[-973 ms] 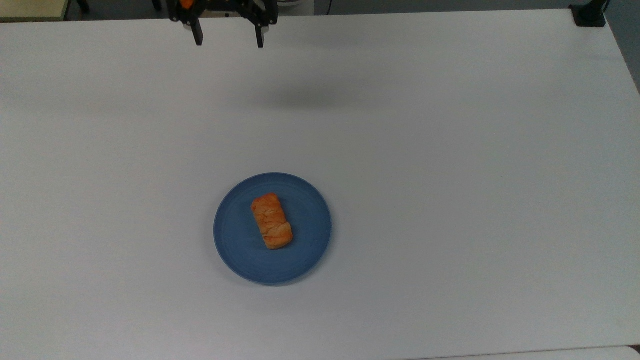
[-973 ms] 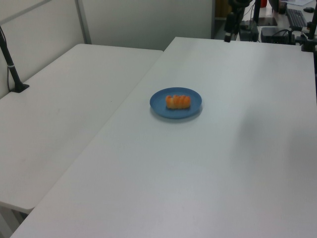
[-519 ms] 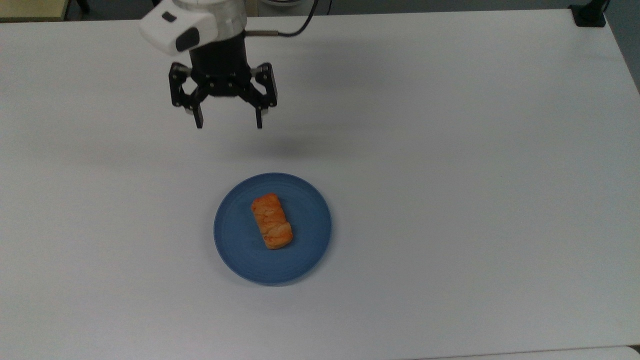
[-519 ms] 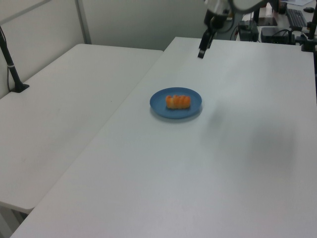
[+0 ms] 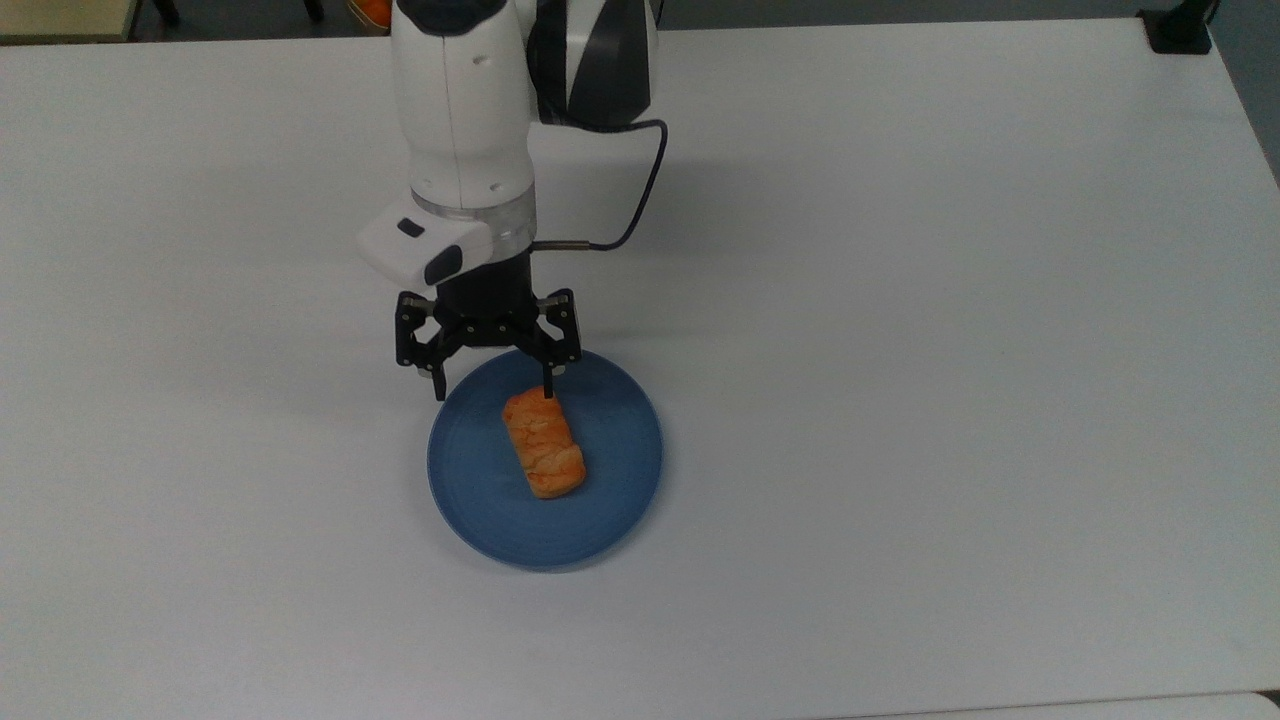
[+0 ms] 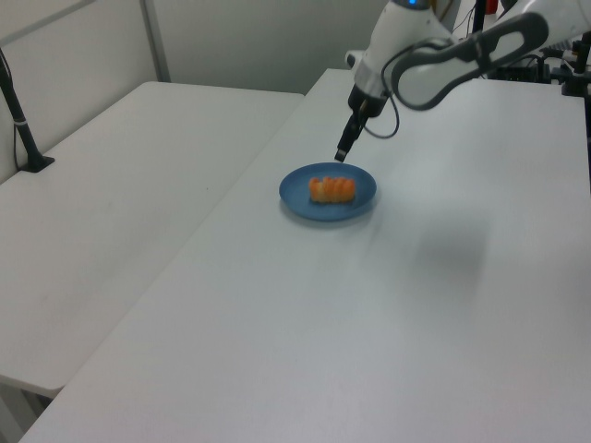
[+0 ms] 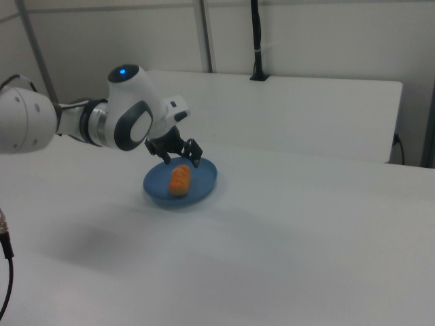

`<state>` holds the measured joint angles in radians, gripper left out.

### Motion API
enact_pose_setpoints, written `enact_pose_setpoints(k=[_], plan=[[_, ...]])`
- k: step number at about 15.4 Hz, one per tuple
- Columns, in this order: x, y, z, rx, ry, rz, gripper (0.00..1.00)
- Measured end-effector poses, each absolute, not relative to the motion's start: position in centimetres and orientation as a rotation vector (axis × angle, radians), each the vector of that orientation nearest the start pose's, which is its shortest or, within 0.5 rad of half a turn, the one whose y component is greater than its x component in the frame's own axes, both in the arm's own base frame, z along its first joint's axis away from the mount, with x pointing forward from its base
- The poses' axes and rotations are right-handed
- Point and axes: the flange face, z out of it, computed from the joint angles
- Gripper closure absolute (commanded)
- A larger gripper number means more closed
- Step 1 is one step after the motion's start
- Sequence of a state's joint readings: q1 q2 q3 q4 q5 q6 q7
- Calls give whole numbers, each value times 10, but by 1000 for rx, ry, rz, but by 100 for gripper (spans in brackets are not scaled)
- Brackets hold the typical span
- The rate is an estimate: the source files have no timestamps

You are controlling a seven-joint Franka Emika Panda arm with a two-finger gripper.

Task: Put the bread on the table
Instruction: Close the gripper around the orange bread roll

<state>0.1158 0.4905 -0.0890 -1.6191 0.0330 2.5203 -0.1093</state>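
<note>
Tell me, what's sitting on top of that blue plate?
A single bread roll lies on the blue plate, golden-orange with a braided top. The plate surface directly beneath it is covered. The open gripper hovers above the plate's rim, touching nothing.

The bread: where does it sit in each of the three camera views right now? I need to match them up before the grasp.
Top view: the bread lies lengthwise just left of centre, below the open gripper.
Left view: the bread lies above centre, under the gripper.
Right view: the bread is left of centre, below the gripper.
Shared landmark: the blue plate it rests on.
</note>
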Motion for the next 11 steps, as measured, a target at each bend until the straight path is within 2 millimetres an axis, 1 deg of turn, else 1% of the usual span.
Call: enact_pose_setpoints(k=[3, 5, 6, 7, 8, 11], plan=[[723, 41, 354, -3091, -233, -682, 0], [725, 44, 338, -3092, -243, -682, 0], [726, 46, 330, -3092, -247, -677, 2], [727, 48, 320, -3091, -251, -679, 9], [728, 49, 316, -3090, -253, -679, 21], [729, 55, 318, -3084, -265, -688, 43]])
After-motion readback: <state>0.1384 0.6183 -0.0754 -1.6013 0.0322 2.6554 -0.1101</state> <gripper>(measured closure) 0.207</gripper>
